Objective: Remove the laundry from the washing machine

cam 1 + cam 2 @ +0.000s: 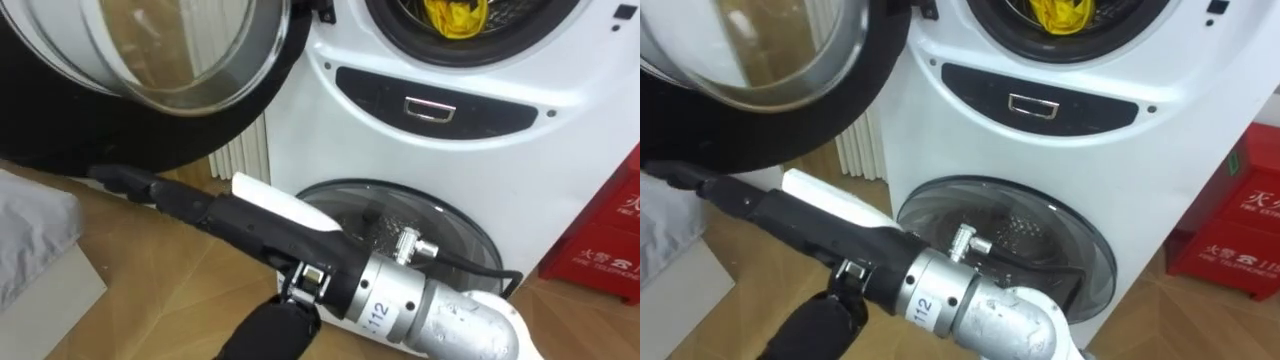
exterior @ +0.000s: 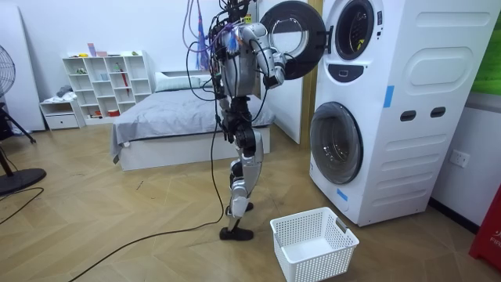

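A yellow garment [image 1: 455, 14] lies inside the upper drum of the stacked white washing machine [image 1: 330, 110], at the top edge of the eye views. The upper round door [image 1: 150, 80] stands swung open to the left. My right arm reaches from the lower right up to the left. Its dark hand [image 1: 112, 179] ends below the lower rim of that open door, where its fingers cannot be made out. In the room view I stand upright facing the machine [image 2: 376, 102], with the hand [image 2: 279, 76] up at the open door.
The lower drum's glass door [image 1: 400, 225] is shut. A white laundry basket [image 2: 313, 244] stands on the wooden floor before the machine. A red box [image 1: 610, 240] is at the right. A white radiator [image 1: 240, 155] and a grey bed [image 2: 168, 117] are on the left.
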You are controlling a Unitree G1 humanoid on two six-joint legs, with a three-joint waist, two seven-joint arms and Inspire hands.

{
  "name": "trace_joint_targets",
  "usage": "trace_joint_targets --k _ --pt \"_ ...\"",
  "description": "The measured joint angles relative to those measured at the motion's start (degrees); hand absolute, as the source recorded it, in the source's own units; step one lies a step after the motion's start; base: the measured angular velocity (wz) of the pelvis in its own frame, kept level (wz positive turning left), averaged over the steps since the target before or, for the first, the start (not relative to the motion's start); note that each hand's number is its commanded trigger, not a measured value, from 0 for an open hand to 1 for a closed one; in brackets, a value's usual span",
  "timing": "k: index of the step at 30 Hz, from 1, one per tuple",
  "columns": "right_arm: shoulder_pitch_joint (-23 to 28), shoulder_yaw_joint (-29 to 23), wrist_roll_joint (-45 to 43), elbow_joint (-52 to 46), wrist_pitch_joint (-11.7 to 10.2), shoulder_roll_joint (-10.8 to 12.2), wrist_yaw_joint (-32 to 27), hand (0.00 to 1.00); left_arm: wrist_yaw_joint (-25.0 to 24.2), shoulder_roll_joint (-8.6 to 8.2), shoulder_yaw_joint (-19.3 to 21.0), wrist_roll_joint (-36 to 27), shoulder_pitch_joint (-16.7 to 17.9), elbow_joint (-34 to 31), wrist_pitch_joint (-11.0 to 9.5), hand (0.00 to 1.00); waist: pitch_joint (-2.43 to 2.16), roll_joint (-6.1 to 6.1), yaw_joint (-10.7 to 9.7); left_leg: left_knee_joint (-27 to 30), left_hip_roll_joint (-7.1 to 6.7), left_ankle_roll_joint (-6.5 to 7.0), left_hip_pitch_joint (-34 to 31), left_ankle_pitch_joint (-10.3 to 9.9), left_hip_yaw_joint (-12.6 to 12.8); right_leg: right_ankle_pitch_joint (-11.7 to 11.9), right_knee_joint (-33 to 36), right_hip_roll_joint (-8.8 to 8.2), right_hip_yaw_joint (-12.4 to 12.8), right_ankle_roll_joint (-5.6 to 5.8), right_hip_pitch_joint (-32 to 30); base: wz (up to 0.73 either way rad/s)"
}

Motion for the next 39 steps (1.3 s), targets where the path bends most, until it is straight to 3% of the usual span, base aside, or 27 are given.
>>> trace_joint_targets --k 5,7,13,26,32,39 --pt "2.1 -3.7 -1.3 0.4 0.0 -3.1 -0.2 0.00 0.0 -0.48 1.7 -0.2 0.1 0.2 0.6 0.00 0.19 0.40 -2.9 0.4 -0.84 0.63 -0.1 -0.4 0.1 0.1 0.6 -0.40 0.5 0.17 0.0 0.00" --pt "4.5 -7.0 -1.6 0.6 0.0 -4.4 -0.2 0.00 0.3 -0.44 2.9 -0.2 0.1 0.9 0.5 0.00 0.06 0.20 -4.3 0.3 -1.09 0.72 0.4 -0.4 0.3 0.4 0.5 -0.42 0.7 0.65 0.4 -0.04" --pt "10.3 -11.0 -4.7 1.2 0.2 -5.8 -1.0 0.00 0.5 -0.32 3.0 -0.6 0.5 1.6 0.5 0.00 0.05 0.21 -6.4 0.0 -1.08 0.93 1.9 -0.5 2.0 0.5 0.5 -0.55 2.2 0.61 1.1 -0.13" --pt "10.5 -11.7 -6.4 1.2 0.3 -5.5 -1.2 0.00 0.5 -0.30 2.9 -0.5 1.3 1.0 0.5 0.00 -0.23 0.38 -9.2 0.3 -0.74 1.19 1.7 -0.8 2.8 0.9 0.7 -0.27 3.6 0.17 0.7 -0.04" --pt "13.4 -16.9 -8.8 1.6 0.2 -5.2 -2.6 0.00 0.5 -0.30 4.0 -0.3 1.2 1.0 0.5 0.00 -0.71 0.25 -9.6 0.7 -0.77 1.40 2.2 -0.9 2.9 1.0 0.6 -0.34 3.7 0.21 1.2 -0.01" --pt "14.1 -24.2 -8.6 1.0 0.1 -3.7 -6.6 0.00 2.0 -0.73 6.2 -0.3 3.3 1.4 -0.7 0.00 -0.80 0.37 -10.8 0.4 -0.68 1.43 2.7 -1.0 3.6 1.0 0.6 -0.32 4.0 0.22 1.5 -0.05"
